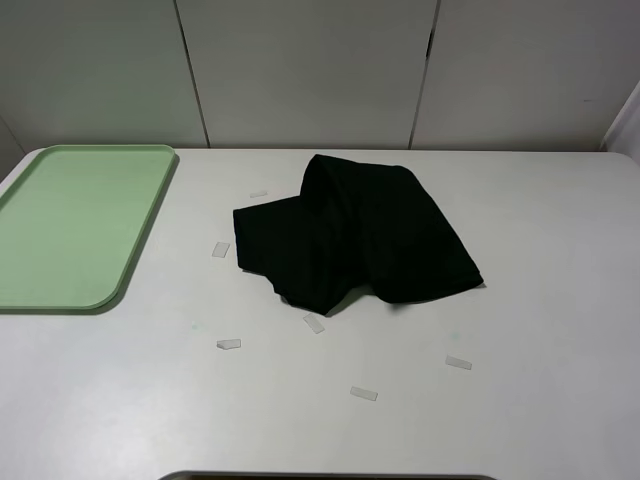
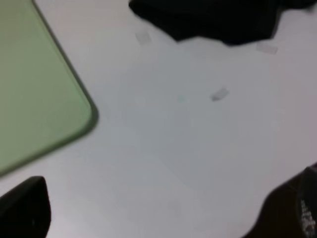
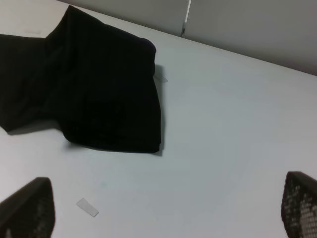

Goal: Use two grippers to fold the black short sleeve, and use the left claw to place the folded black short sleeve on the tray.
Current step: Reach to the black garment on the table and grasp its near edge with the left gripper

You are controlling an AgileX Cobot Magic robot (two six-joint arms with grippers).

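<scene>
The black short sleeve lies in a loose heap in the middle of the exterior view, on the white table. One layer is thrown over another and the edges are uneven, so I judge that the folding is not finished, perhaps hardly begun. The green tray sits at the left edge of the frame, well apart from the garment, and nothing is on it. Neither arm shows in the exterior view; each wrist view shows its own gripper. The left gripper has its fingers spread wide with only bare table between them, and the right gripper is likewise spread and holds nothing. To do the fold well, each gripper should probably come down on a separate corner or hem of the cloth (the black fabric hides its seams, so corners are hard to pick out), pinch it firmly, and lift both sides together so that the cloth does not twist. The small clear tape strips around the garment seem to mark positions and should not be dragged.
</scene>
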